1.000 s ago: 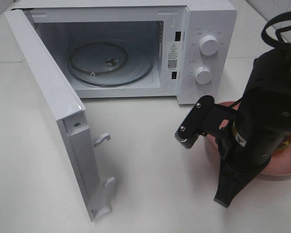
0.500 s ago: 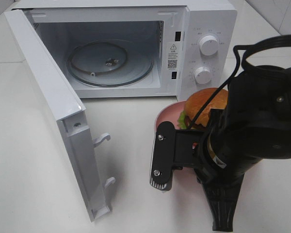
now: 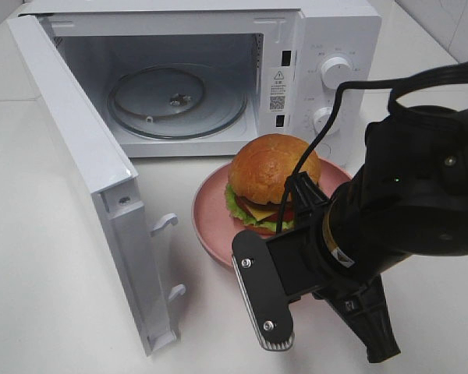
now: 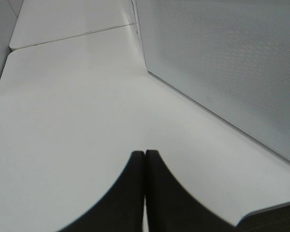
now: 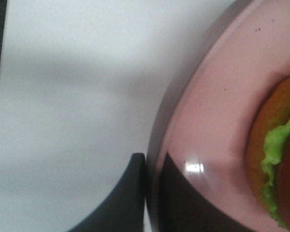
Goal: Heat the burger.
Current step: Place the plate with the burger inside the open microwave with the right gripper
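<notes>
The burger (image 3: 271,181), with a golden bun, lettuce and cheese, sits on a pink plate (image 3: 210,214) in front of the open microwave (image 3: 327,47). My right arm (image 3: 405,210) hangs over the plate's near right side and hides that part. In the right wrist view my right gripper (image 5: 146,193) is shut on the pink plate's rim (image 5: 203,125), with the burger's edge (image 5: 280,140) beside it. My left gripper (image 4: 145,162) is shut and empty, high over the white table next to the microwave's perforated panel (image 4: 222,67).
The microwave door (image 3: 78,156) stands swung open on the left, its latch hooks (image 3: 165,223) pointing towards the plate. The glass turntable (image 3: 175,101) lies bare inside. Two control knobs (image 3: 335,72) are on the right front. The table (image 3: 31,296) is white.
My right arm has carried the plate and burger leftwards from the table's right side to in front of the microwave opening. The door and left gripper show no movement.
</notes>
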